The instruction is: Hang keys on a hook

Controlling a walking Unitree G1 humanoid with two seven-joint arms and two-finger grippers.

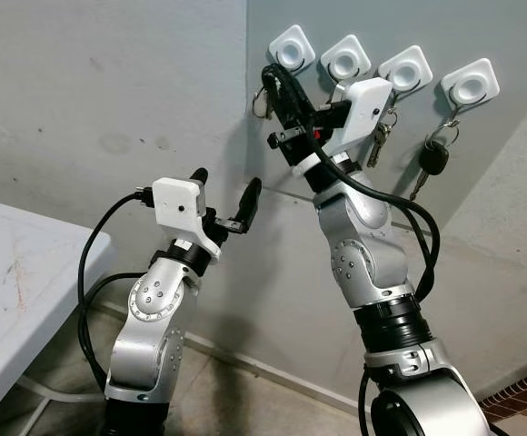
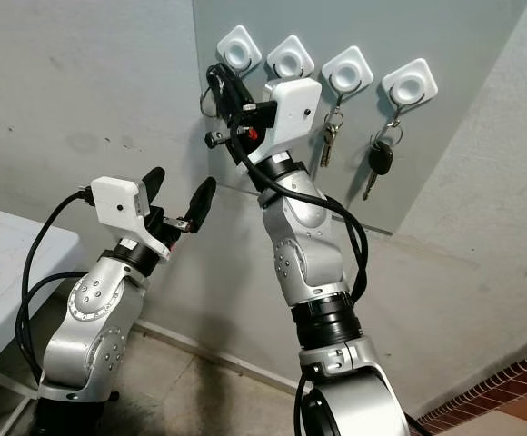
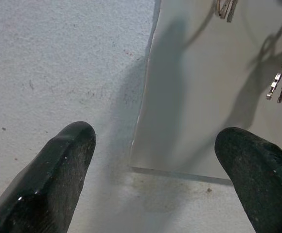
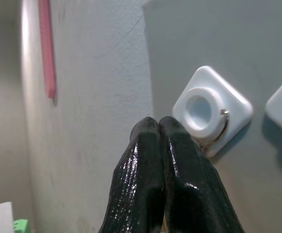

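Four white hooks sit in a row on a grey wall panel (image 1: 482,36). My right gripper (image 4: 158,121) is raised to the leftmost hook (image 1: 293,47), its fingers pressed shut. The hook's own thin metal wire curls around its base and runs down behind the fingertips, and the key ring sticks out just left of the fingers. My left gripper (image 1: 225,195) is lower and to the left, short of the wall, open with nothing between its fingers (image 3: 58,165). It faces the panel's lower left corner (image 3: 136,162).
A silver key bunch (image 1: 379,136) hangs from the third hook (image 1: 405,68), and a black car key (image 1: 433,159) from the fourth (image 1: 471,84). A white table (image 1: 18,272) stands at the left. Red brick flooring (image 1: 518,395) shows at the lower right.
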